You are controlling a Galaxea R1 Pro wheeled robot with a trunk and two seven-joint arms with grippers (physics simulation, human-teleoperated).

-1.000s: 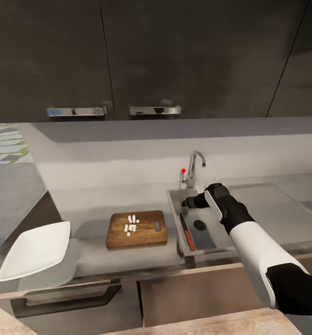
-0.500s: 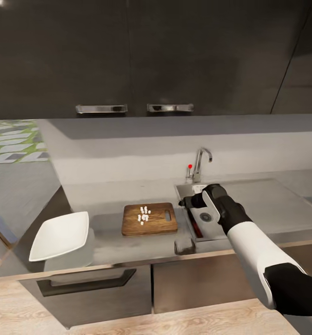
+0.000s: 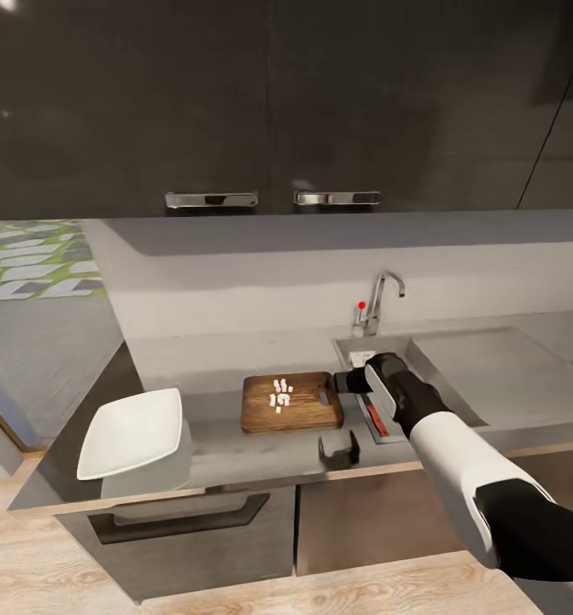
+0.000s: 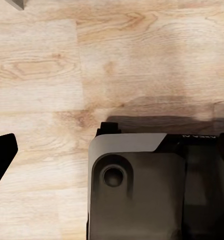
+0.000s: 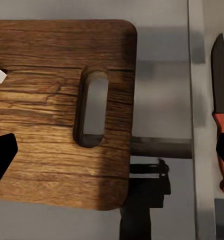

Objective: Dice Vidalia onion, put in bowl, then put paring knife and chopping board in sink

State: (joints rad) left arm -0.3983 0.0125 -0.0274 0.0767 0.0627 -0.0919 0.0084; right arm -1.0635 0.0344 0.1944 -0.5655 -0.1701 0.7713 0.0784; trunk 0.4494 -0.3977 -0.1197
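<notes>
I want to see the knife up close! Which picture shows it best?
The right wrist view: the paring knife looks big there, red handle and dark blade clear, though cut off at the edge. The head view shows it tiny in the sink. The left wrist view faces wooden floor.

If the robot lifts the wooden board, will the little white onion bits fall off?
Probably, if it tilts. The chopping board is flat with no raised rim, and the onion bits lie loose on top. The board itself looks stiff, so it likely won't bend. Its handle slot may help the right tool hold it.
</notes>
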